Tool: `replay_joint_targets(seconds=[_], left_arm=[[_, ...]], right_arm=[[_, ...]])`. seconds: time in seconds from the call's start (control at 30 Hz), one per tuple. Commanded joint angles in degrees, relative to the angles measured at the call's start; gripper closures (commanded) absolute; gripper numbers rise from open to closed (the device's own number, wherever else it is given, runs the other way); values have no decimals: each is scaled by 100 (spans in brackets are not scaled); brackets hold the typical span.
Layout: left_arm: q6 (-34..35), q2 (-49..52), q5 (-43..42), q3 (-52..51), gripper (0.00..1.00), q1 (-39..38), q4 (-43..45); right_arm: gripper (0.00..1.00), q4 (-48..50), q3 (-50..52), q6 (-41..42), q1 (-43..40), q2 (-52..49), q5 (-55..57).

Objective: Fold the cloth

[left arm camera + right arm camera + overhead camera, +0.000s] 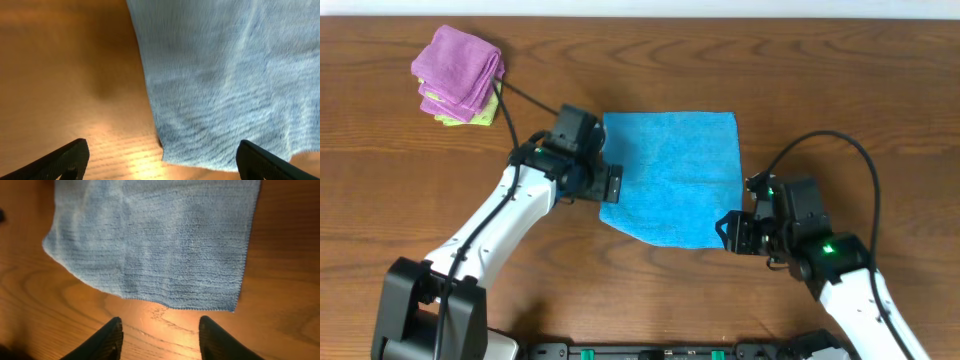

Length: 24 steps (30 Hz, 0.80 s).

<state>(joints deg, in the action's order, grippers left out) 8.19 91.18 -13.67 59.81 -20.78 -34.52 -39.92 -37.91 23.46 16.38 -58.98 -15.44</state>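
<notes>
Appearing only overhead — folded cloths (pixel 460 75) sit apart from the blue cloth (pixel 670 175).

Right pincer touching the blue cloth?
Apart. Right wrist view: a strip of bare table shows between the open right pincer and the near edge of the blue cloth.

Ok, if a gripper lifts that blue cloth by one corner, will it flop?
Probably: the blue cloth lies thin and flat on the table, its near edge uneven, so it should drape limply. Its fuzzy weave suggests it is light and not slippery. Pushed, it would likely bunch rather than slide.
</notes>
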Motion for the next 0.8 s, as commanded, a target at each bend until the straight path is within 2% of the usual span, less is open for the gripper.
replay_joint_targets(seconds=[0.0,0.1,0.2,0.33,0.4,0.6,0.77], left_arm=[[13,-234,-802,-343,5,221,195],[-160,-627,-1329,-925,5,358,647],[-131,-1001,-1436,-1637,5,442,1325],[214,-1169,-2153,-2470,5,682,2540],[466,-1169,-2238,-2787,5,730,3051],[664,-1104,-2192,-3134,5,730,3709],[734,-568,-2487,-3158,5,730,4079]], right_arm=[[44,-46,-35,-125,42,236,15],[41,-50,-35,-125,42,363,-63],[41,-59,-35,-122,42,382,-157],[41,-63,-35,-122,42,382,-160],[43,-61,-35,-122,42,382,-219],[44,-35,-35,-120,42,382,-221],[44,-22,-35,-122,42,382,-221]])
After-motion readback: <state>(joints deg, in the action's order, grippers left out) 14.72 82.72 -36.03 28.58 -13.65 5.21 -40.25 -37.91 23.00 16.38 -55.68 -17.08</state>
